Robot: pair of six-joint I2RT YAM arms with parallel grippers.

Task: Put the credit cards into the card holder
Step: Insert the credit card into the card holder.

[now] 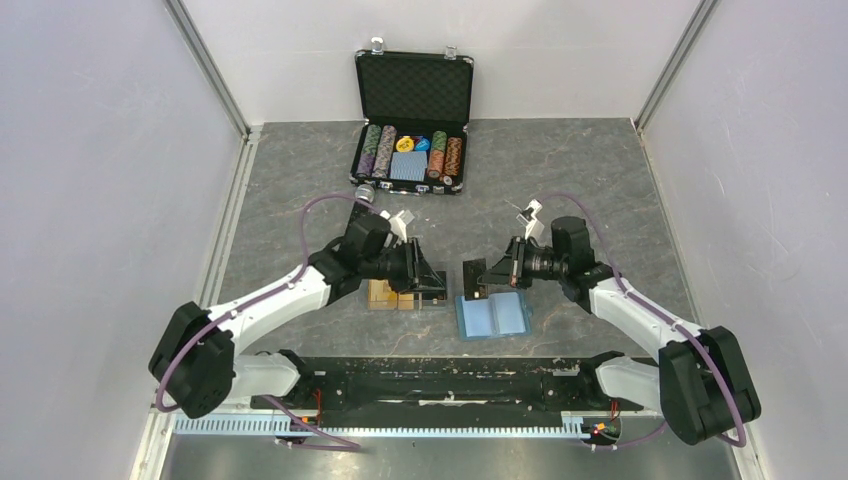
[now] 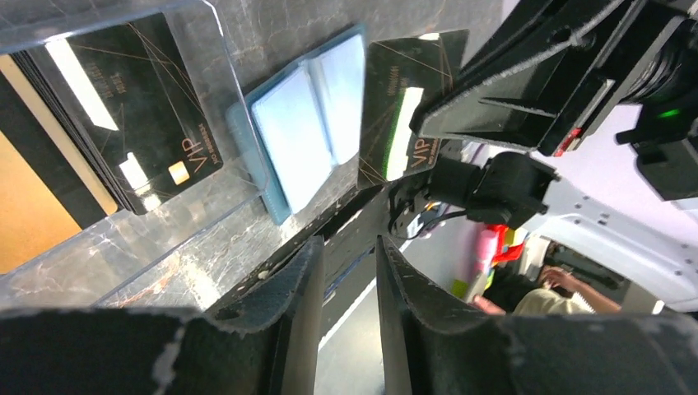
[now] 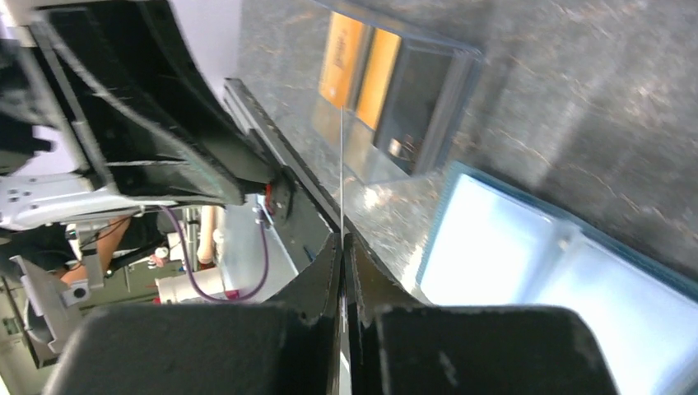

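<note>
The teal-blue card holder [image 1: 495, 315] lies open on the table; it also shows in the left wrist view [image 2: 304, 123] and the right wrist view [image 3: 535, 271]. My right gripper [image 1: 480, 278] is shut on a black VIP credit card [image 2: 402, 107], held upright just above the holder's left edge. In the right wrist view the card [image 3: 340, 164] shows edge-on between the shut fingers of the right gripper [image 3: 342, 247]. More black and orange cards [image 2: 140, 123] lie in a clear plastic box [image 1: 400, 297]. My left gripper [image 1: 428, 278] hovers over that box, open and empty; the left wrist view shows it [image 2: 348, 263] with a narrow gap.
An open black chip case [image 1: 412, 120] with rows of poker chips and a blue-grey deck stands at the back centre. White walls close in the table on the left, right and back. The arm bases and a black rail [image 1: 440, 375] run along the near edge.
</note>
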